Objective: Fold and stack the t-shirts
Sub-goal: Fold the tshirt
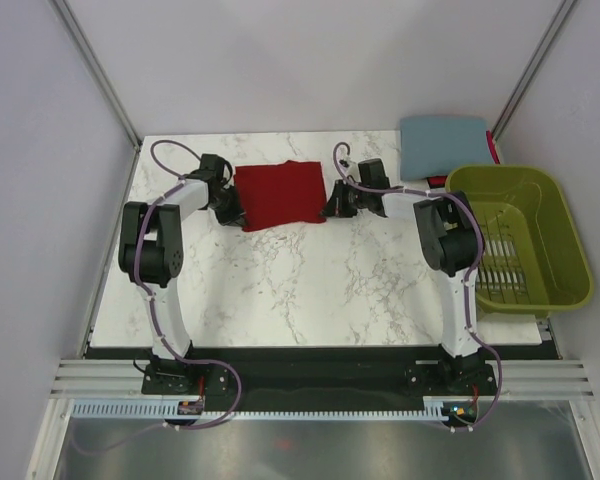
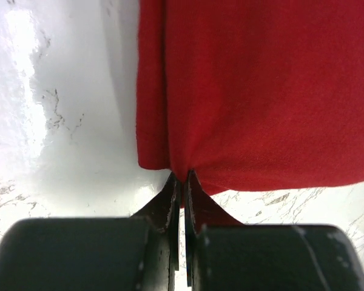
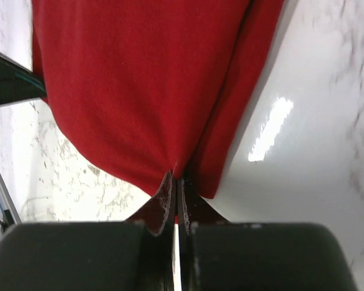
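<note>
Top external view gives me the red shirt [image 1: 280, 195] lying folded between my two pincers. The left pincer [image 1: 232, 208] is clamped on its left edge, the right pincer [image 1: 331, 205] on its right edge. The blue-grey shirt [image 1: 442, 146] lies folded beyond the right pincer, just beside the basket [image 1: 508, 171].

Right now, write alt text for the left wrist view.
The left gripper is shut on the near edge of a dark red cloth t-shirt that fills the upper right; glossy white marble-patterned tabletop shows at left.
</note>
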You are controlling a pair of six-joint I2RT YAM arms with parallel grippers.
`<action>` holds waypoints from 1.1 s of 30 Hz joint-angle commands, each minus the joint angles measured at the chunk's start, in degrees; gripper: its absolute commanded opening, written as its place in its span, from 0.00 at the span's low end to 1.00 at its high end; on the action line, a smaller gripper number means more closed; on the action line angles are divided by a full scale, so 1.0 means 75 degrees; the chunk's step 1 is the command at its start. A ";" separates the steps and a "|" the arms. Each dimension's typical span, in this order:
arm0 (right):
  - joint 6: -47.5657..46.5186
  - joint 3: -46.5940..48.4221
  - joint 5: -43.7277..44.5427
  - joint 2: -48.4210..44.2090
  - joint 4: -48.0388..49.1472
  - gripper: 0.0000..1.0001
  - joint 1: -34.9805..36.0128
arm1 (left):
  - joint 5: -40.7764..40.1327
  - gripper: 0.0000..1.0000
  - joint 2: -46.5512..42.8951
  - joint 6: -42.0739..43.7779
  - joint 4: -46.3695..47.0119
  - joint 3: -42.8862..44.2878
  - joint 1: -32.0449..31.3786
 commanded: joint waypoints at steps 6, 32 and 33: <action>0.0100 -0.2391 0.0873 -0.1890 0.0705 0.00 0.0044 | -0.1166 0.02 -0.0952 0.0758 -0.0509 -0.0909 -0.0053; 0.0944 -0.3031 0.1287 -0.4251 -0.0713 0.12 0.1285 | 0.0260 0.33 -0.2350 0.0267 -0.0862 0.0072 -0.0369; 0.0967 -0.2576 0.1019 -0.3866 -0.0701 0.09 0.1483 | 0.0739 0.33 -0.2150 0.0185 -0.0826 0.0445 -0.0369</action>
